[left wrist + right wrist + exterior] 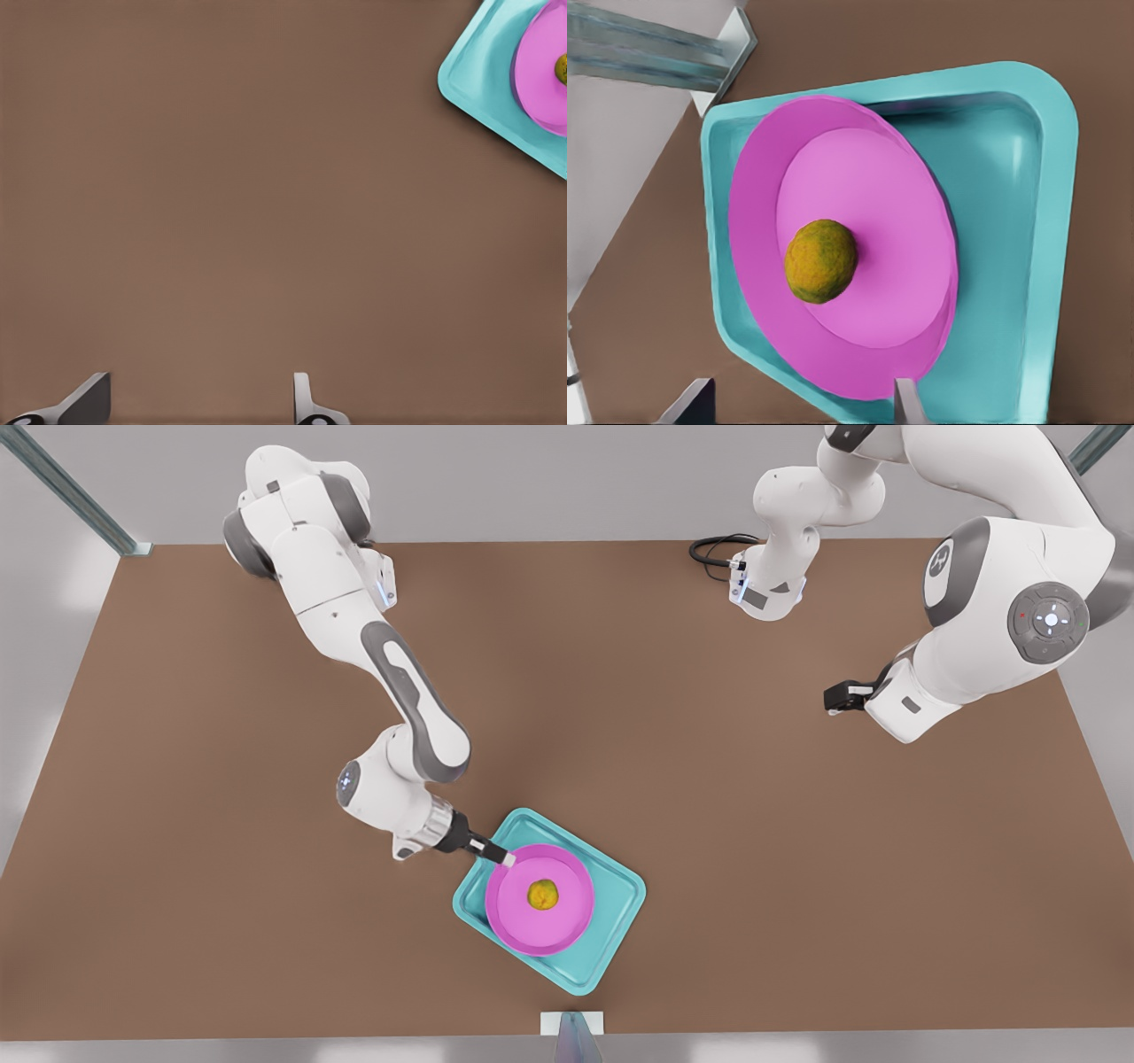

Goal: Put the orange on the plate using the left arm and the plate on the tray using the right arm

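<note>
The orange (542, 895) sat in the middle of the pink plate (567, 924), and the plate rested inside the teal tray (620, 921) on the brown counter (709, 797), toward the near edge in the front view. The right end effector (503, 858) was at the plate's rim on the front view's left side, reaching in low from the arm that stretched across the counter; in the right wrist view its fingers (906, 403) stood spread, one at the plate's rim and the other out over the counter, gripping nothing, with the orange (820, 260), plate (904, 292) and tray (1010, 266) close below. The left end effector (831, 697) hung well apart at the front view's right, its arm folded back and waiting over bare counter; in the left wrist view its fingertips (306, 398) were parted and empty, with a corner of the tray (478, 80) and plate (540, 62) far off.
</note>
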{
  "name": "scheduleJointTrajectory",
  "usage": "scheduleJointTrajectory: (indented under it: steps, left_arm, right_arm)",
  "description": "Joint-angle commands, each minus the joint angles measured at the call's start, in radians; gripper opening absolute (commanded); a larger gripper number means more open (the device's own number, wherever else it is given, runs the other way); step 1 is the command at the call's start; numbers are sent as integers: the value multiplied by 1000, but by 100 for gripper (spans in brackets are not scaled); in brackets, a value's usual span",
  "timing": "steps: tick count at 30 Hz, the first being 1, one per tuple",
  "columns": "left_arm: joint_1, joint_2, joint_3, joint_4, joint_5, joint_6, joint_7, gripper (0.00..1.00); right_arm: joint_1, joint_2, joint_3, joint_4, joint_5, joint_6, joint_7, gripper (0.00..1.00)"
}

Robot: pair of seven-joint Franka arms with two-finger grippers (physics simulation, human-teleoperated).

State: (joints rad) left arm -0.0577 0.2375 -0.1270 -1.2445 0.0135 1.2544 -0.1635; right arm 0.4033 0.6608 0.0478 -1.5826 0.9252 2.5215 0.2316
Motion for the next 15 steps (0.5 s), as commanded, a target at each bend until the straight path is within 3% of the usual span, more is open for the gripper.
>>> scheduleJointTrajectory:
  steps: [1,3,5,7,9,15]
  left_arm:
    - [1,0,0,0,2,0,1,100]
    - [1,5,0,0,0,0,-1,100]
    - [-1,6,-3,0,0,2,4,100]
    - [-1,6,-3,0,0,2,4,100]
    - [-1,6,-3,0,0,2,4,100]
    - [-1,6,-3,0,0,0,2,100]
  right_arm:
    - [-21,-104,-9,-85,-80,-203,26,100]
    - [-159,-170,-34,5,-743,-757,-147,100]
    - [-251,-299,-36,141,-1072,-968,-491,100]
    - [-258,-509,-36,125,-1149,-1020,-506,100]
    - [-261,-592,-36,125,-1145,-1086,-505,100]
    - [-271,-487,-77,128,-1099,-1109,-489,100]
